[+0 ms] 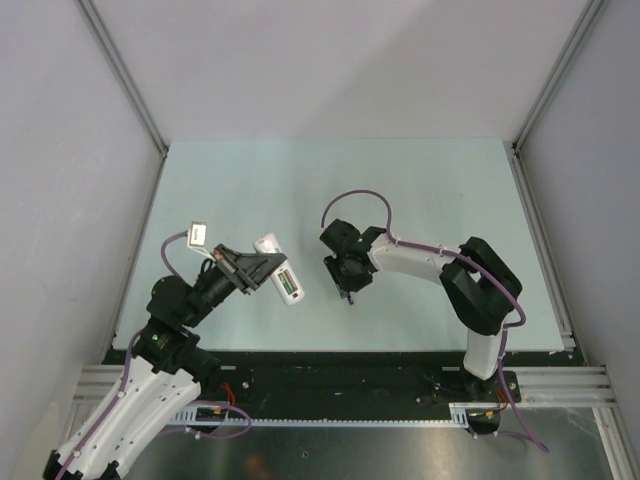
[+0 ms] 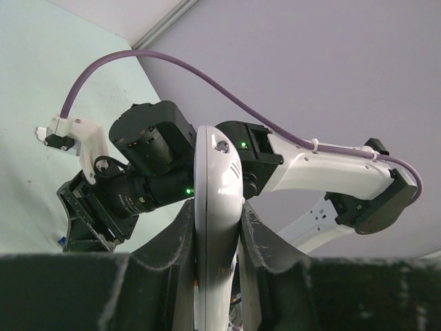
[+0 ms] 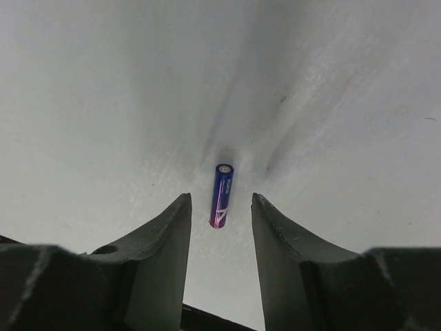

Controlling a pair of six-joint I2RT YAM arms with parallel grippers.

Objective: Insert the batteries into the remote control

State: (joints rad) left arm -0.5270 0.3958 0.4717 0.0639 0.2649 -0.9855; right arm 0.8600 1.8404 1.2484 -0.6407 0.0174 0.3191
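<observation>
My left gripper [image 1: 258, 268] is shut on the white remote control [image 1: 280, 272] and holds it above the table, back side up. A green battery [image 1: 288, 286] shows in its recessed compartment. In the left wrist view the remote [image 2: 218, 186] stands edge-on, clamped between the fingers [image 2: 176, 241]. My right gripper [image 1: 348, 288] points down at the table to the right of the remote. In the right wrist view it [image 3: 220, 207] is open, with the purple battery [image 3: 221, 195] lying on the table between its fingertips, untouched.
The pale green table top [image 1: 400, 190] is bounded by grey walls and metal frame rails [image 1: 540, 230]. The right arm [image 2: 324, 172] shows behind the remote in the left wrist view.
</observation>
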